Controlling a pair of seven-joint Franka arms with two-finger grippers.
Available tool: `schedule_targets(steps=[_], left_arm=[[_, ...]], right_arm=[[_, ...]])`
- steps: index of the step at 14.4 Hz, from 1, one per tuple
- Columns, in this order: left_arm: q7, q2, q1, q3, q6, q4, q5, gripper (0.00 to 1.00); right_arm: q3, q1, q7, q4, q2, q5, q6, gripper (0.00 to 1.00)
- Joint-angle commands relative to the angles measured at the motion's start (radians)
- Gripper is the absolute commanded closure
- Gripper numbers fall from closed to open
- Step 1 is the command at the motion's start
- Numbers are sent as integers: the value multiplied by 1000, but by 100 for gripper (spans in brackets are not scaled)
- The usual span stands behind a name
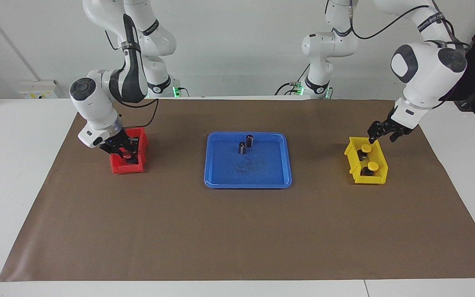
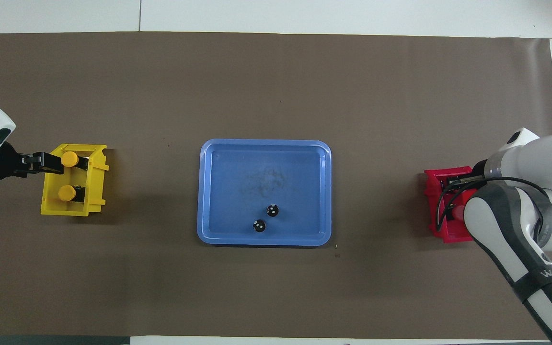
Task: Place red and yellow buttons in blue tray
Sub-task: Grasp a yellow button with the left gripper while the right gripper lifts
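Two yellow buttons (image 1: pixel 366 148) (image 1: pixel 372 166) sit in the yellow bin (image 1: pixel 379 179) at the left arm's end; the overhead view shows their caps (image 2: pixel 69 159) (image 2: pixel 67 193). My left gripper (image 1: pixel 383 138) is open and empty high over the bin's outer side, by the button farther from the robots. My right gripper (image 1: pixel 126 152) reaches down into the red bin (image 1: pixel 127 168). One red button (image 1: pixel 127 156) shows under it and again in the overhead view (image 2: pixel 457 212); the other is hidden. The blue tray (image 1: pixel 248 184) lies mid-table and holds no buttons.
Two dark cylinders (image 1: pixel 249 140) (image 1: pixel 242 147) stand in the tray's part nearest the robots. A brown mat (image 1: pixel 237 239) covers the table. The right arm's forearm (image 2: pixel 511 239) covers much of the red bin (image 2: pixel 433 182) from above.
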Motion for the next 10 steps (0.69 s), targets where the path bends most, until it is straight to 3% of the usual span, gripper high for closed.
schedule_targets(steps=[1,3,5,8,10], left_arm=[[11,-19,9,-4,43,-57,18,26],[29,-24,30,-4,46,-89,20,26],[31,-22,32,-4,70,-108,20,26],[29,-19,23,-4,118,-145,20,26],[37,-19,26,-4,124,-166,20,29]], right_arm=[[1,-7,-30,222,58,-9,-215,73],[7,6,-18,395,107,-6,-357,73],[16,90,86,556,171,8,-415,72],[18,296,427,643,239,8,-325,72],[18,424,622,702,333,5,-285,72]])
